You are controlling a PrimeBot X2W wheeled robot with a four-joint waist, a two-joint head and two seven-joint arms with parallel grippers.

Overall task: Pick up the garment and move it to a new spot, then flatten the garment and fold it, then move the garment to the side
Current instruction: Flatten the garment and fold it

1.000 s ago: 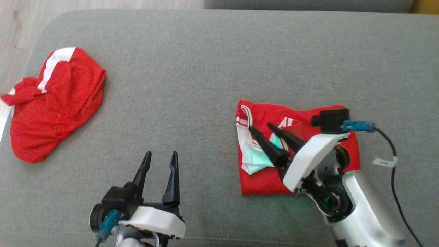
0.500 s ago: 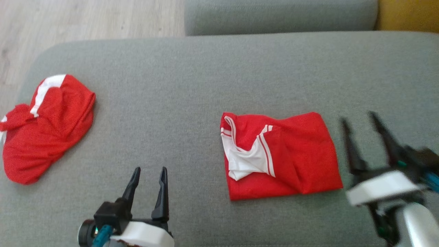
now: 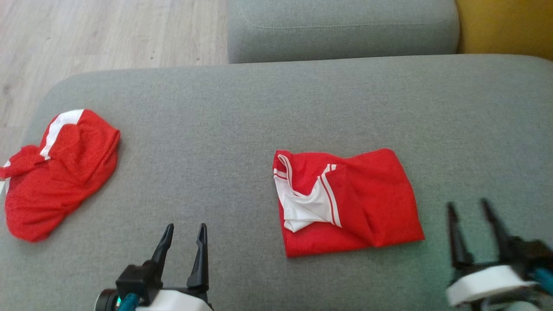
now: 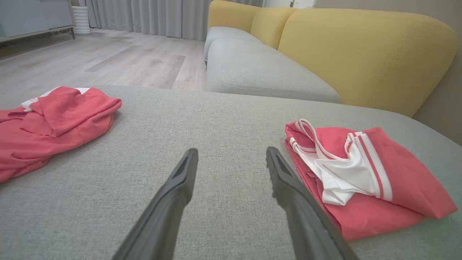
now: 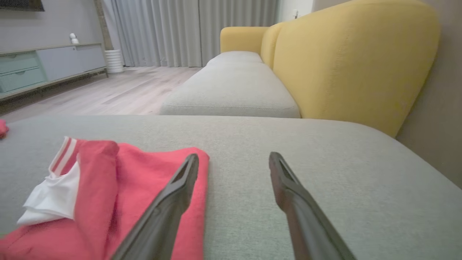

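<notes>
- Head view: the folded garment, red with white trim, lies flat on the grey cushion, right of the cushion's centre. Nothing grips it.
- Head view: a crumpled garment, also red and white, lies in a heap at the cushion's left end.
- Head view: the left gripper is over the cushion's near edge, left of centre. Its fingers are spread with nothing between them.
- Head view: the right gripper, blurred, is over the cushion's near right part. Its fingers are spread and empty, apart from the folded garment.
- Head view: a second cushion adjoins the grey cushion's far edge. A wooden floor shows past its far left corner and a yellow backrest past its far right corner.
- Left wrist view: the left gripper has both fingers wide apart above bare cushion. The folded garment lies on the cushion just beside the right-hand finger, and contact cannot be judged. The crumpled garment lies on the cushion's far left side.
- Right wrist view: the right gripper is spread and holds nothing, above the cushion. One finger overlaps the edge of the folded garment; whether it touches cannot be told. Curtains and a cabinet stand well beyond the cushion.
</notes>
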